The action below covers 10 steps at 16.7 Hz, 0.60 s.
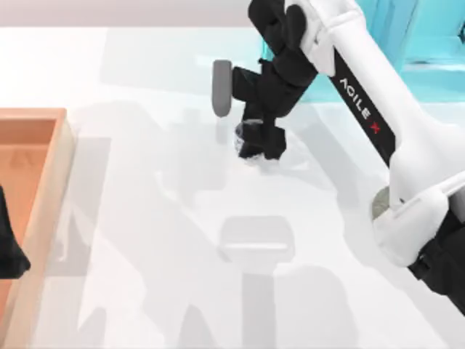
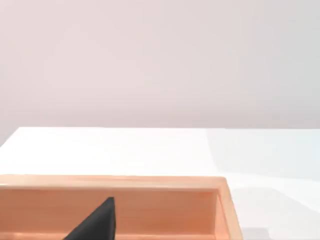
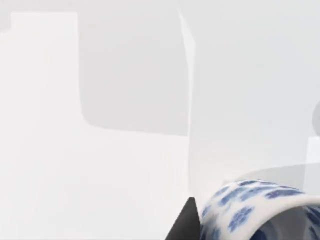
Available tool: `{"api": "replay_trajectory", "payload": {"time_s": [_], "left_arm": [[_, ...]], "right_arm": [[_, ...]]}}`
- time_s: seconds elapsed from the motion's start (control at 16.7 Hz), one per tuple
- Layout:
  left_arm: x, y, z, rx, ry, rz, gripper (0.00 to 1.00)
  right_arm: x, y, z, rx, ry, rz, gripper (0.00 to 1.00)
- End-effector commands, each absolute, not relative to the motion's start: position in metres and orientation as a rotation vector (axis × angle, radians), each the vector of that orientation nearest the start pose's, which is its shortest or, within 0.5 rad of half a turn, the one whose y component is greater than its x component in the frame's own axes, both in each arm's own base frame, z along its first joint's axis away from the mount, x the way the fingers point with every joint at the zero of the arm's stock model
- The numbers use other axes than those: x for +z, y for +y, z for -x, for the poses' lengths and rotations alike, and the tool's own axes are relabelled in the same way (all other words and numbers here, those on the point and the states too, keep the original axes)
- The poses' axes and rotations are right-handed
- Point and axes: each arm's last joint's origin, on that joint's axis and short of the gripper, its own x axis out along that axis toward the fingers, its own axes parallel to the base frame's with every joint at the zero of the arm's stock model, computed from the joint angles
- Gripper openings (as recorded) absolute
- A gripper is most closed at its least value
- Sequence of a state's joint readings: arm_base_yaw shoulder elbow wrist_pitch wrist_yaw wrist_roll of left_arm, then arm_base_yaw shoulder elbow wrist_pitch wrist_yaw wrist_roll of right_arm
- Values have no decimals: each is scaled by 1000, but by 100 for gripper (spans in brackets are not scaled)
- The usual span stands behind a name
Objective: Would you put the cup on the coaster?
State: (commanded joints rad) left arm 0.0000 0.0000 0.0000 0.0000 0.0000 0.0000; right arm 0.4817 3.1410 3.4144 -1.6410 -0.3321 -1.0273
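The cup [image 1: 242,135], white with blue flowers, sits at the middle of the table's far half, under my right gripper [image 1: 256,142]. The right wrist view shows the cup [image 3: 250,212] close up, with a black fingertip [image 3: 186,222] pressed against its outer wall. The gripper looks shut on the cup's rim. The coaster [image 1: 379,203] appears as a grey sliver at the right, mostly hidden under my right arm's white forearm. My left gripper [image 1: 9,254] is parked at the left edge over a wooden tray.
A shallow wooden tray [image 1: 62,167] runs along the table's left side, and its rim [image 2: 125,182] is seen from the left wrist. A teal object [image 1: 429,36] stands at the back right. The right arm crosses the table's right half diagonally.
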Motion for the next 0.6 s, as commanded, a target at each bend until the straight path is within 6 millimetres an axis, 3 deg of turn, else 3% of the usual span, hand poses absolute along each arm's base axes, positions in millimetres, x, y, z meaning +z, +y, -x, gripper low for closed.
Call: {"api": "replay_trajectory", "payload": {"time_s": [0.36,0.6], "left_arm": [[160,-1,-106,0,0,0,100],[160,-1,-106,0,0,0,100]], "right_arm": [[131,261,-461,1356,916,899,0],[142,274,-459,1302,954,874,0]]}}
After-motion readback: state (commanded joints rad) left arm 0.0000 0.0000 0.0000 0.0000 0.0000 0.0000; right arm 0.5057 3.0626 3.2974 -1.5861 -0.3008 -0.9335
